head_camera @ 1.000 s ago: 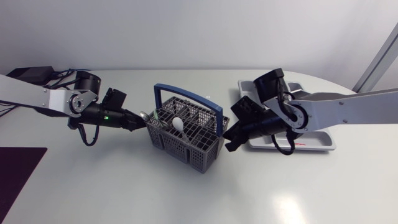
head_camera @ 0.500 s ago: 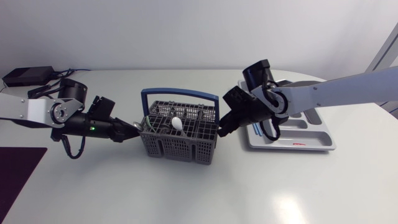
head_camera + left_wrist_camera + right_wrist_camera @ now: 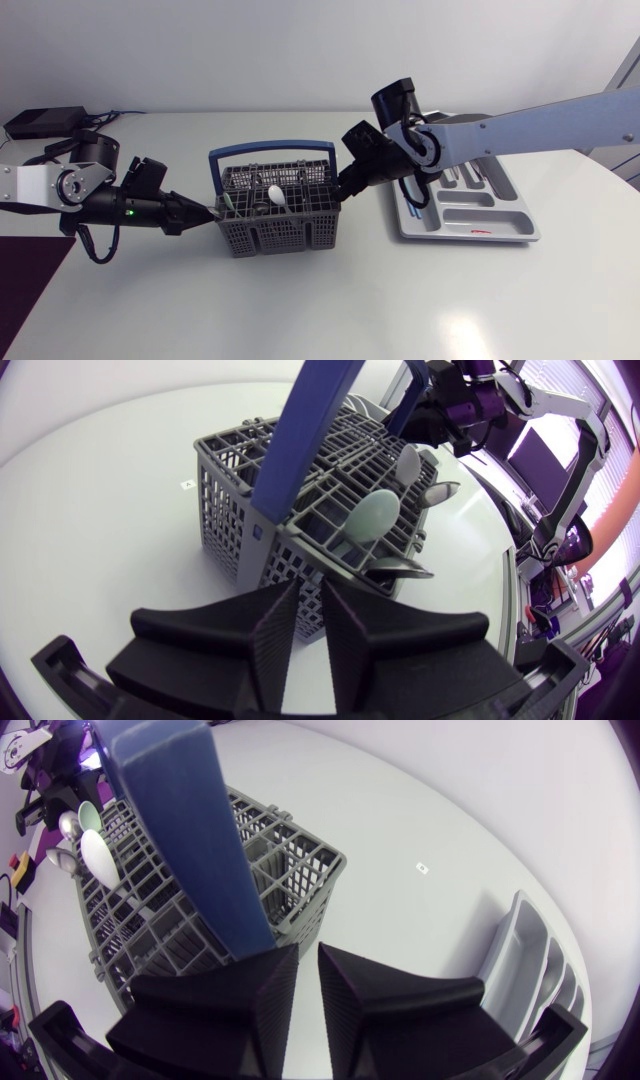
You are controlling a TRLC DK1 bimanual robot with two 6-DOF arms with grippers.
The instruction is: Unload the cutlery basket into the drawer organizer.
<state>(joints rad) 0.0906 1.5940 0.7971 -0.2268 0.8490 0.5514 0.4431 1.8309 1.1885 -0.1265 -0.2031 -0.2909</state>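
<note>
Head view: L gripper (image 3: 213, 212) & R gripper (image 3: 343, 190) pinch cutlery basket (image 3: 275, 222) at its 9 & 3 o'clock walls, drawer organizer (image 3: 470, 214) at basket's 3 o'clock; prob. positioning step, next needs one gripper freed to lift a spoon (image 3: 277, 195).

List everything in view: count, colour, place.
cutlery basket: 1, grey with a blue handle, mid-table
white spoon: 1, white, standing in the basket
metal cutlery: a few pieces, exact count unclear, grey, in the basket near the spoon
drawer organizer: 1, light grey, on the table right of the basket
black box: 1, black, far left back corner, cables attached
table: 1, white
left gripper: 1, black, shut on the basket's left wall
right gripper: 1, black, shut on the basket's right wall by the handle
</note>
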